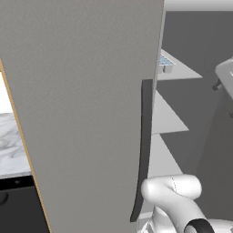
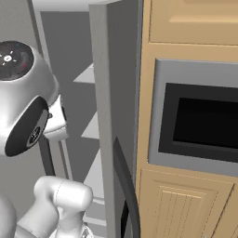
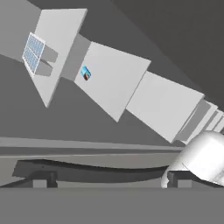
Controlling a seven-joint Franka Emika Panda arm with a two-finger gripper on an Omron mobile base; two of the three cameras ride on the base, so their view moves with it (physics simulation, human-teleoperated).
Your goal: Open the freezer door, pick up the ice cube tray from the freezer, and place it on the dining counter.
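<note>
The ice cube tray (image 3: 33,53) sits at the edge of a light grey shelf (image 3: 57,48) inside the freezer (image 1: 191,113), its two rows of pale blue cells showing side-on in the hand view; in the left base view it appears as a small blue patch (image 1: 164,60) on the uppermost visible shelf, just past the edge of the door. The next shelf along in the hand view carries a small blue and orange object (image 3: 85,73), too small to identify. More flat shelves run on beyond it against the dark grey inner walls.

The closed door beside the open freezer covers much of the left base view, its long dark curved handle (image 1: 143,150) running down its edge. In the hand view the handle (image 3: 87,170) lies across the bottom, between the camera and the shelves. The gripper (image 3: 109,183) has its jaws spread wide, with nothing between them; its two dark fingertips (image 3: 41,178) sit clear of the handle, well apart from the tray.

Left of the door, a white-and-grey marble top (image 1: 11,145) lies over a black appliance (image 1: 18,205). In the right base view, the twin grey door (image 2: 109,116) with its own dark handle (image 2: 126,186) stands beside light wood cabinets (image 2: 186,204) that frame a built-in oven with a dark window (image 2: 204,121). No readable writing or labels can be made out
</note>
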